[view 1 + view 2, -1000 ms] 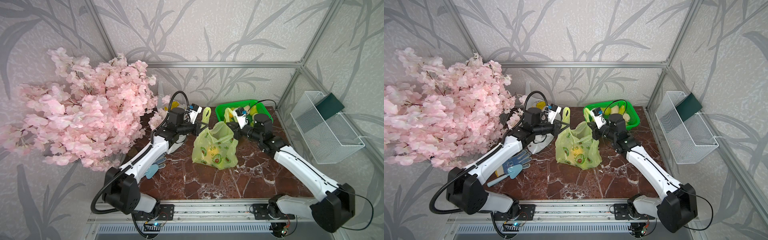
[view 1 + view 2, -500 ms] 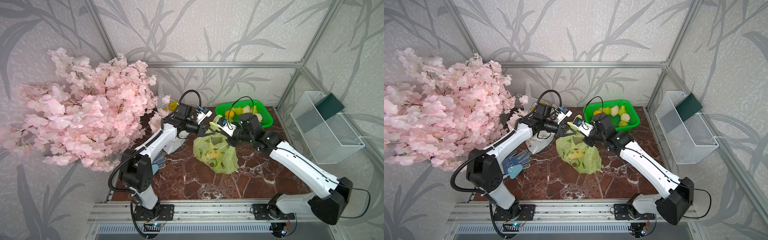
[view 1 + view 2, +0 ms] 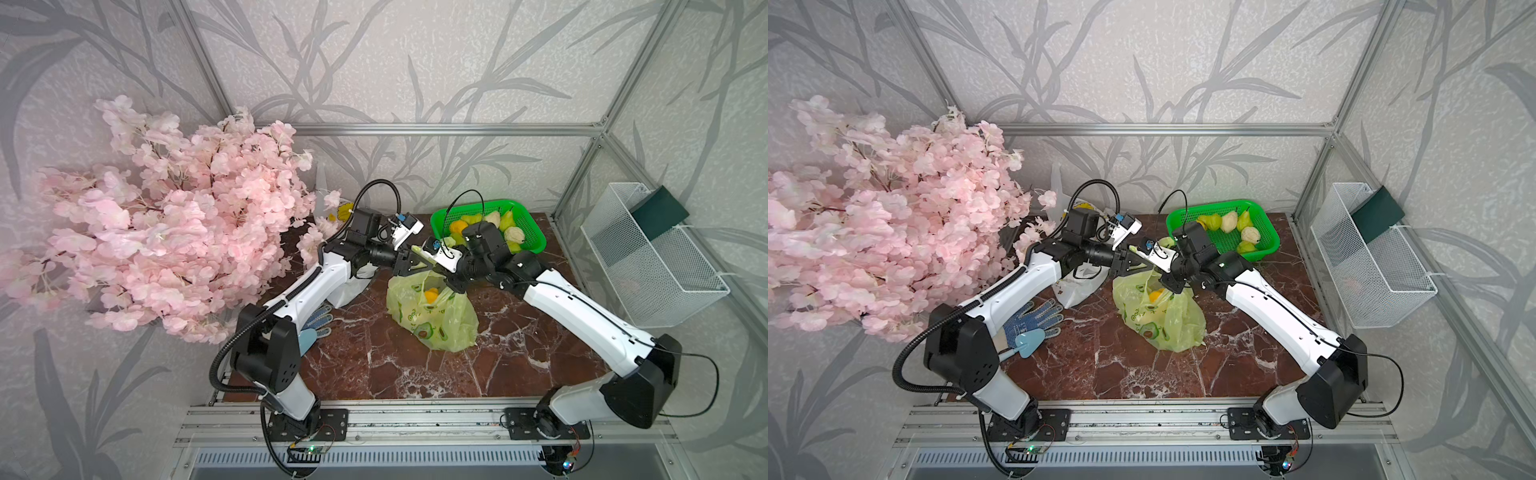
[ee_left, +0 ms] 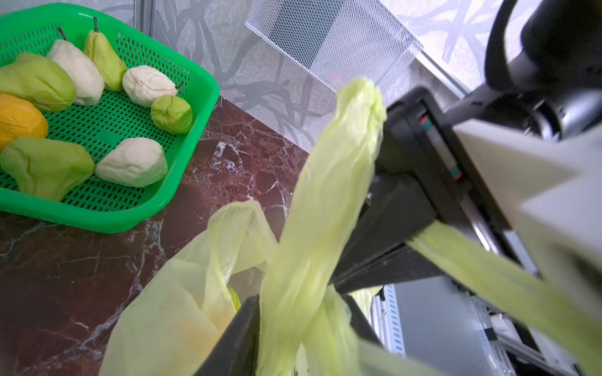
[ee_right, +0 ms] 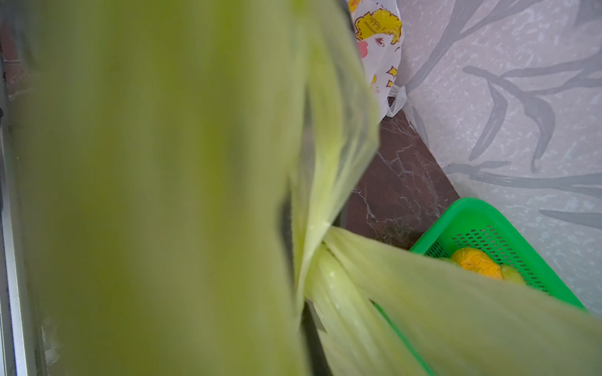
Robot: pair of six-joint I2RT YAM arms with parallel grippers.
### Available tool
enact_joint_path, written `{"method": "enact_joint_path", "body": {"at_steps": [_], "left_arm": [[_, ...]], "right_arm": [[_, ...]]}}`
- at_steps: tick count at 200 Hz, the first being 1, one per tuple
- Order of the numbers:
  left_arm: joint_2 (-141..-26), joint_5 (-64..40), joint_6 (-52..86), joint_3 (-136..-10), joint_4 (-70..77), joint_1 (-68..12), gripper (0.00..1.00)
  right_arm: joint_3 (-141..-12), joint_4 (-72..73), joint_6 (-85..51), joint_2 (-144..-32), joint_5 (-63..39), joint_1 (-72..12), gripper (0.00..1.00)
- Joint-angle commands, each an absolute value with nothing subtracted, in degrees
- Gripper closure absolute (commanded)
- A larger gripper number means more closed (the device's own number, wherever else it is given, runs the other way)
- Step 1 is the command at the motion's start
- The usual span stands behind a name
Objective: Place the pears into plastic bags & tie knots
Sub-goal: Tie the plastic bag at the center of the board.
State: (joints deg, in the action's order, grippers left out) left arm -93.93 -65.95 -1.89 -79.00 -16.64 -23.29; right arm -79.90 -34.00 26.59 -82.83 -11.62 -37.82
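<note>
Over a translucent yellow-green avocado-print plastic bag point(image 3: 432, 322) at the centre of the red-brown marble table point(image 3: 374, 365), the right gripper point(image 3: 451, 286) clamps 1 handle point(image 4: 472, 267); the left gripper point(image 3: 409, 266) has its jaws parted around a handle strip point(image 4: 309, 228). Green and cream pears point(image 4: 104, 55) lie in the green mesh basket point(image 3: 536, 245).

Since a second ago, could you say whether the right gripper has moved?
Yes; the right gripper drew away from the green basket, toward the left gripper.

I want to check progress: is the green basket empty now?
No, several pears lie in the green basket, seen from the left wrist.
</note>
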Motion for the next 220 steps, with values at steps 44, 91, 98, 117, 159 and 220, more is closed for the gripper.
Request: {"method": "enact_joint_path", "body": {"at_steps": [44,91,98,117,159,220], "left_arm": [[-95.0,-59.4,7.6,-78.8,-10.0,-21.2,1.00],[-94.7,-60.4,11.1,-77.7,-8.1,-21.0,1.00],[-94.6,-60.5,11.1,-77.7,-8.0,-21.1,1.00],[-94.5,-61.1,11.1,-77.8,-8.3,-21.1,1.00],[-93.8,-62.3,8.9,-77.8,-10.7,-21.2,1.00],[-91.8,-67.3,-1.0,-77.1,-19.3,-21.2,0.86]], "right_arm": [[-80.8,-36.7,16.6,-77.1,-17.4,-35.0,0.45],[-78.6,-35.0,11.3,-72.3,-18.2,-34.4,0.39],[-78.6,-34.8,11.3,-72.8,-18.0,-34.3,0.41],[-79.1,-34.0,11.3,-74.5,-17.3,-34.4,0.48],[-80.3,-31.2,11.9,-77.7,-14.6,-34.6,0.86],[-80.1,-30.6,14.1,-83.1,-12.6,-36.8,1.00]]}}
